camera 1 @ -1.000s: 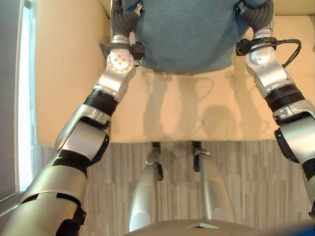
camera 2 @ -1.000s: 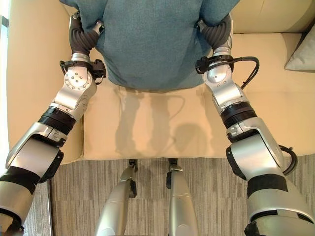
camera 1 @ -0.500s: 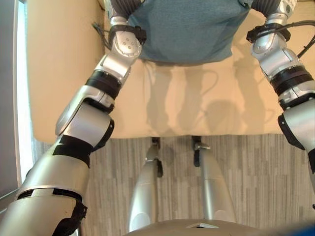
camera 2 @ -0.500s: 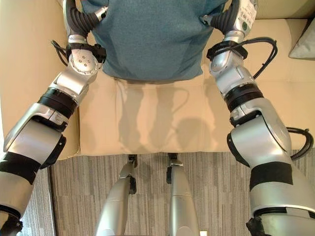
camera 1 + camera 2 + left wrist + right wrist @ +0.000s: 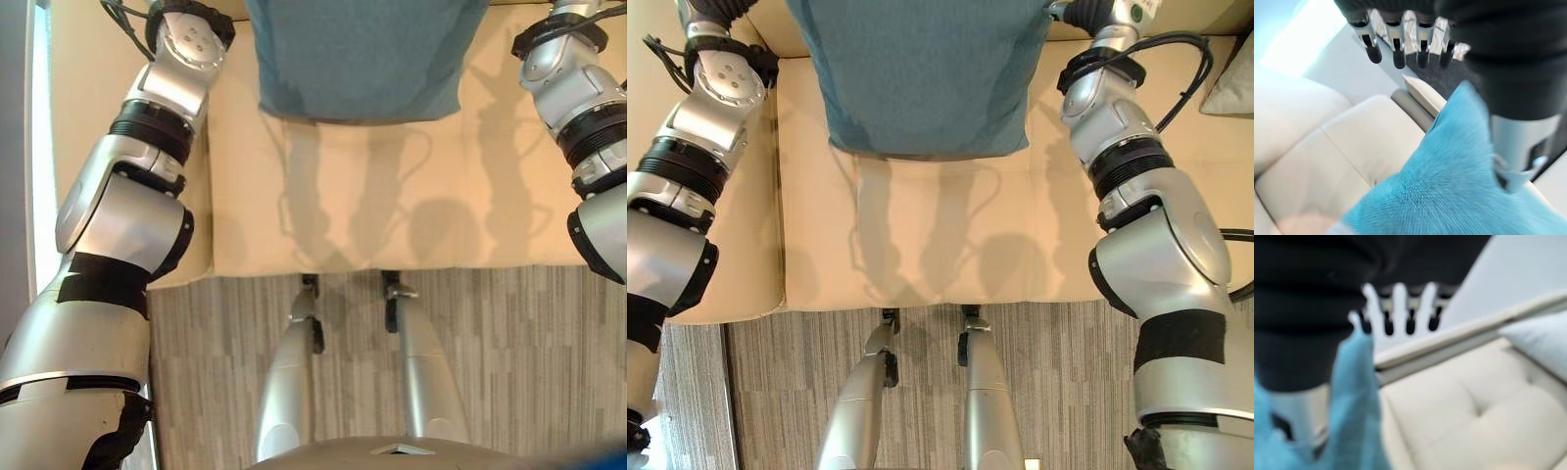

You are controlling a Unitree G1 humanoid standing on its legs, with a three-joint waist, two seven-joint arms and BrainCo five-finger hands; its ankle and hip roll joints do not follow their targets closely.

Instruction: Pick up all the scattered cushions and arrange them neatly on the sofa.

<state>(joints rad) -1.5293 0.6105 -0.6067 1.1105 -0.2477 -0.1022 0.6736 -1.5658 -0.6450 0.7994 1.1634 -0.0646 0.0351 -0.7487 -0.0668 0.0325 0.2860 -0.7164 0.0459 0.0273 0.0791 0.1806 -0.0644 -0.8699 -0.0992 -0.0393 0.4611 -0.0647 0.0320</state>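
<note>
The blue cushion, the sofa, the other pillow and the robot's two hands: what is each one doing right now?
Blue cushion: set down, resting on the sofa seat between both hands.
Left hand: fingers straight, open, against the cushion's side.
Right hand: fingers straight, open, against the cushion's other side.
Sofa: seat in front of the cushion bare, shadowed.
Grey pillow: resting at the sofa's right end.

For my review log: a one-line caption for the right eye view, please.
Both arms let go of a teal cushion on the cream sofa seat; a grey cushion lies at the sofa's right end.
</note>
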